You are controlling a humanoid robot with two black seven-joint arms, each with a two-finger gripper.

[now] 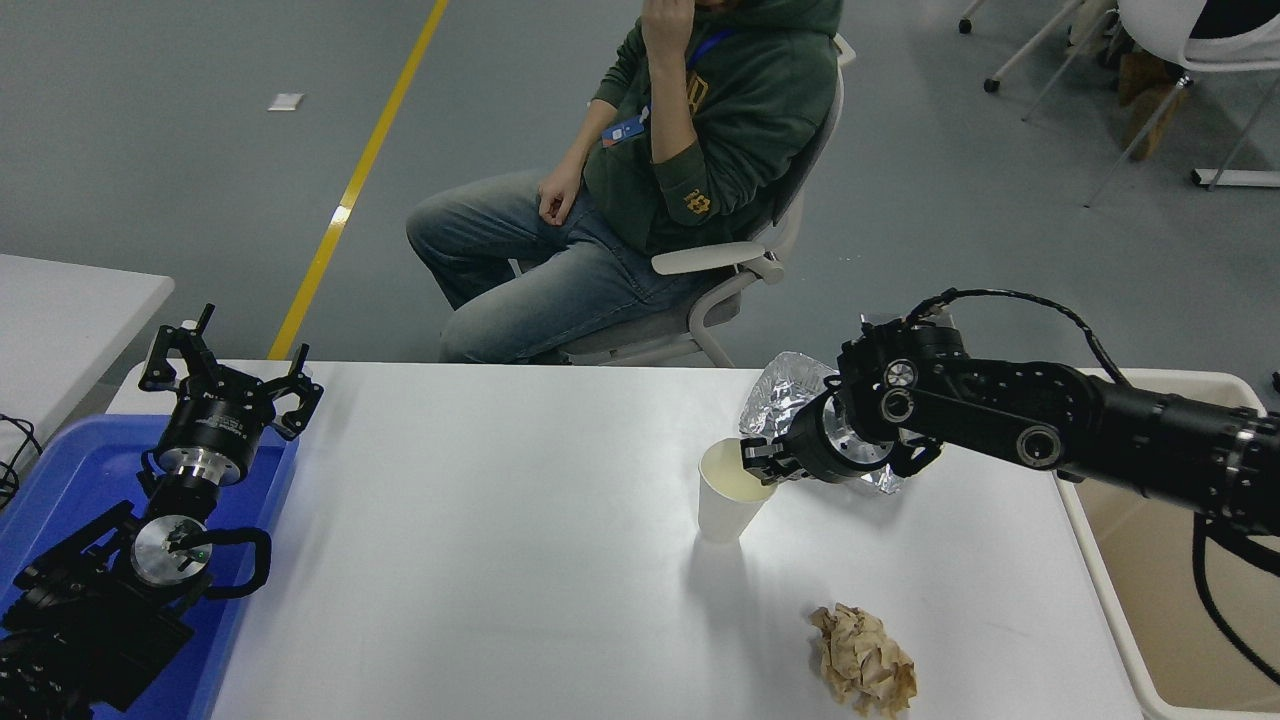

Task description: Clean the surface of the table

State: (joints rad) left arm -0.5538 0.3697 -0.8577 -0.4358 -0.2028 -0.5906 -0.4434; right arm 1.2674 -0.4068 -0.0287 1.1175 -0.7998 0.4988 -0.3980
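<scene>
We saw the right claw (757, 462) clamped on the white paper cup's (728, 492) rim – cup raised off the plain white surface (480, 540); left claw (228, 372) spread wide, parked.

The white bench (480, 540) carries a crumpled brown paper ball (863, 661) near its front edge, with crumpled foil (790, 395) well behind the ball and a blue tray (70, 470) far left of it.

Right gripper (757, 462) pinches paper cup (729, 492) rim — lifted.

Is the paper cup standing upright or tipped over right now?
Upright. The paper cup has its open mouth facing up, with the right hand pinching its rim. Whether its base is on the table surface is unclear.
</scene>
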